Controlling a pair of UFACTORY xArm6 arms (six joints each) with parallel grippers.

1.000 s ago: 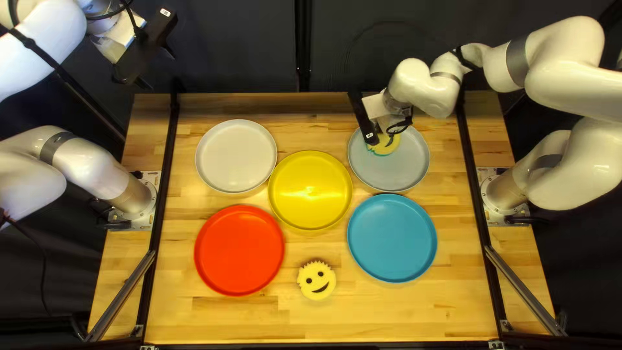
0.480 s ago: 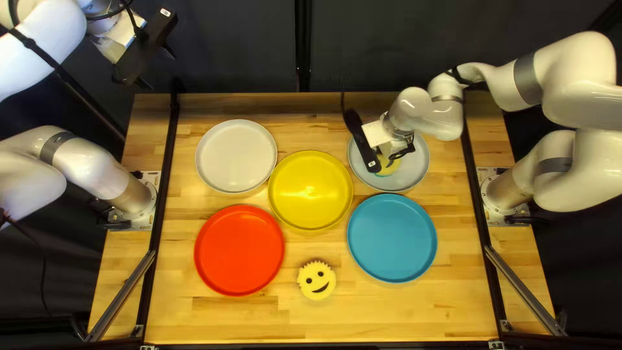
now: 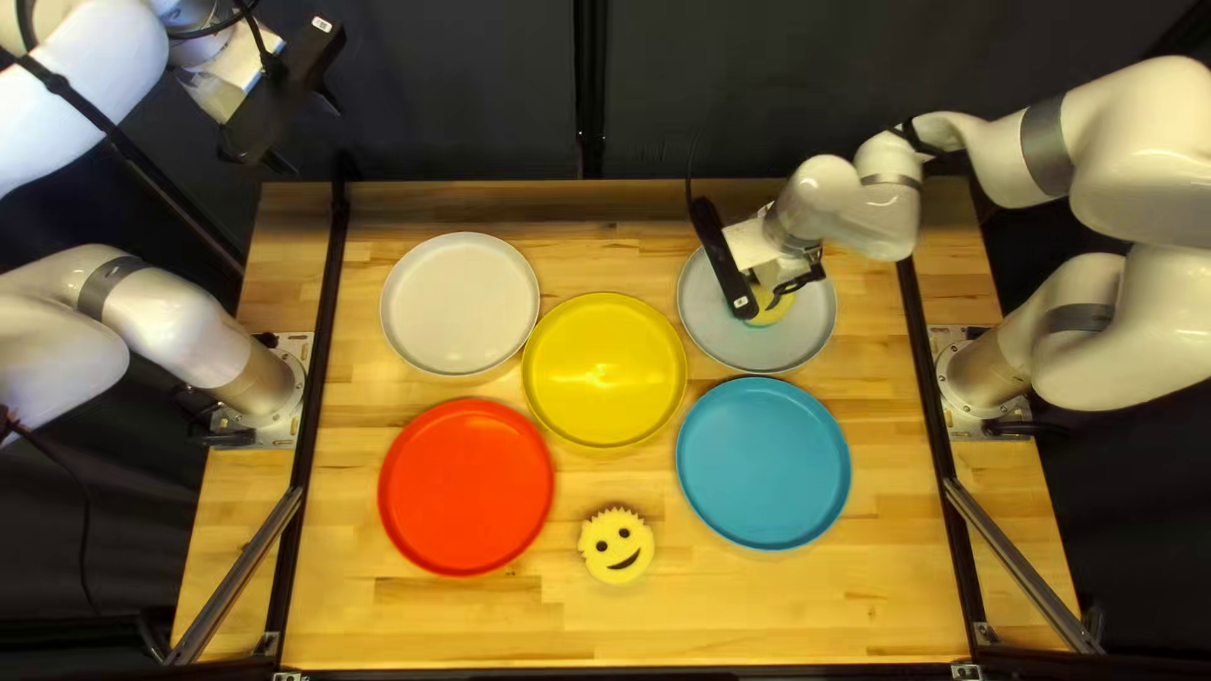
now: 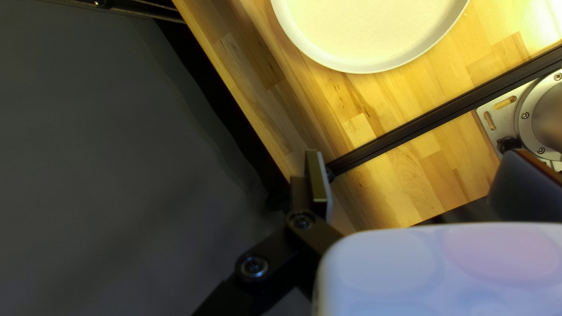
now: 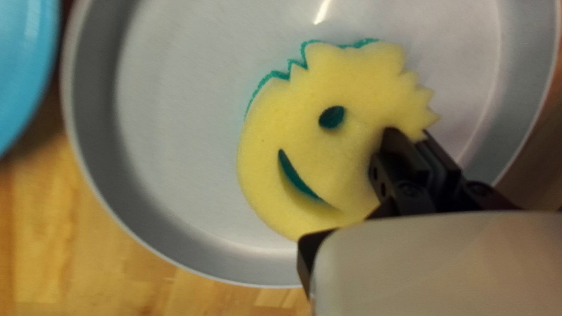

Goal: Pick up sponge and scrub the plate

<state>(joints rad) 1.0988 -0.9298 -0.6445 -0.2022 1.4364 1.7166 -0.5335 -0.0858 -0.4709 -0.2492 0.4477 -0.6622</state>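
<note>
Sponge (image 5: 298,134) is clamped between both fingers of the right gripper (image 5: 411,136), with the grey plate (image 5: 175,105) directly beneath them. Pickup looks done, scrubbing probably unfinished; the left gripper (image 3: 307,134) has its fingers apart.

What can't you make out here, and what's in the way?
- Any second eye on the held sponge: right wrist view, behind the right gripper.
- The sponge's underside and its contact with the gray plate: right wrist view, beneath the sponge.
- Part of the white plate: left wrist view, cut off by the edge.
</note>
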